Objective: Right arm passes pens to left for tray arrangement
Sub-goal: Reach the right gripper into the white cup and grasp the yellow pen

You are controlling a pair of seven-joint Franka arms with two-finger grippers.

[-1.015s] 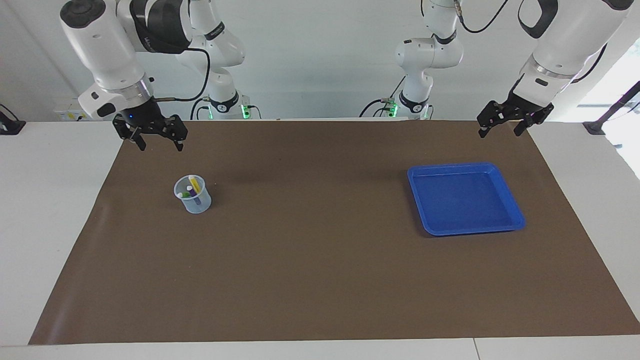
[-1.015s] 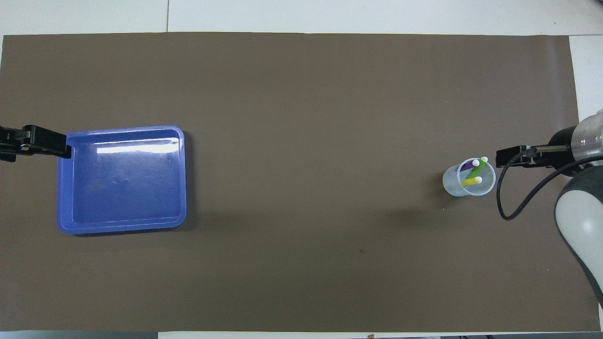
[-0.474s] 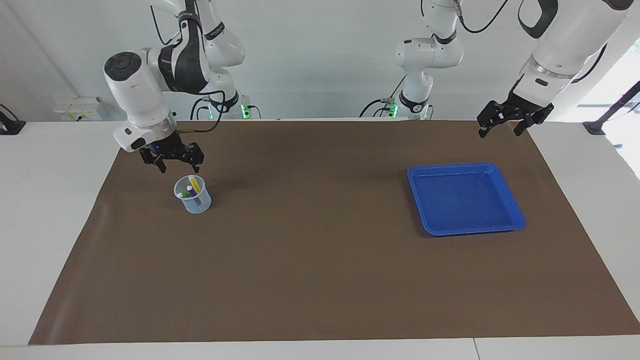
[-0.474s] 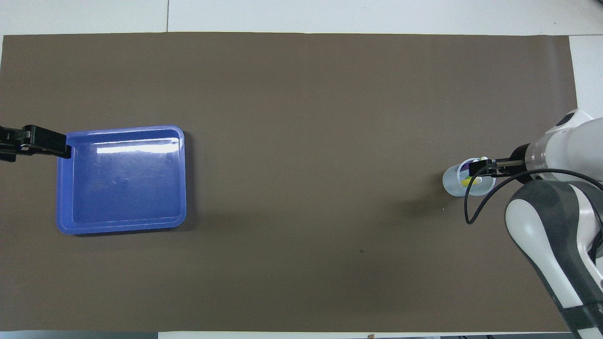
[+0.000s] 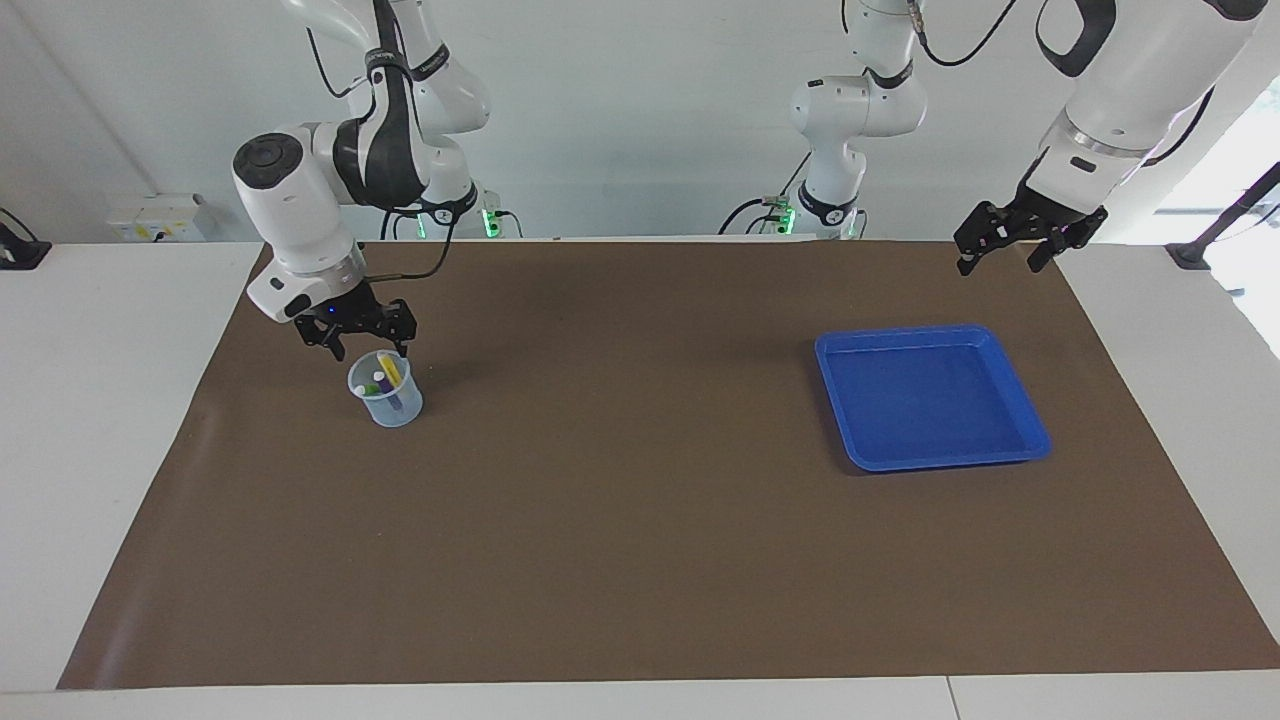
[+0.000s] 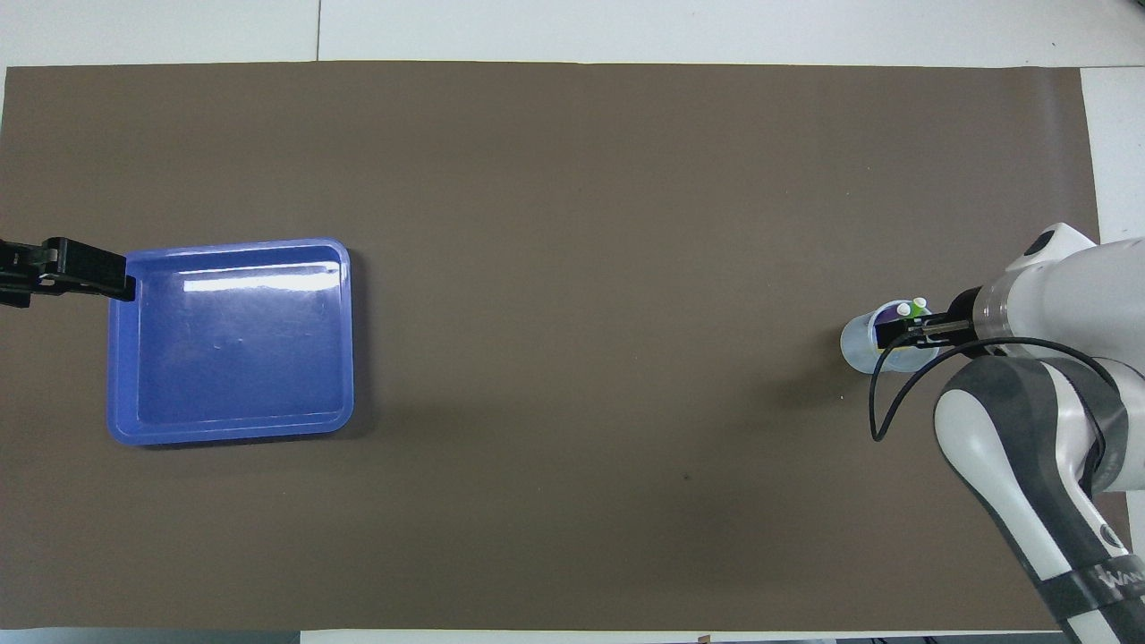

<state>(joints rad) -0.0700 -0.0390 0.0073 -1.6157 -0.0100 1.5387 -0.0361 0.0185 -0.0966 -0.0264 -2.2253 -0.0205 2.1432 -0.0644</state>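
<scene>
Brown mat spread across the white worktop. Toward the right arm's end: small translucent bluish cup standing upright on the mat, holding three slim marker pens, yellow, purple and green, each leaning with its pale cap up. Right arm's black two-finger end effector hanging directly over the cup's rim, fingers spread and pinching nothing, tips just above the pen caps; contact with any pen not discernible. Toward the left arm's end: shallow bright blue plastic tray lying flat on the mat, well apart from the cup. Left arm's black end effector waiting in the air over the mat's edge near the tray, fingers spread, holding nothing.
</scene>
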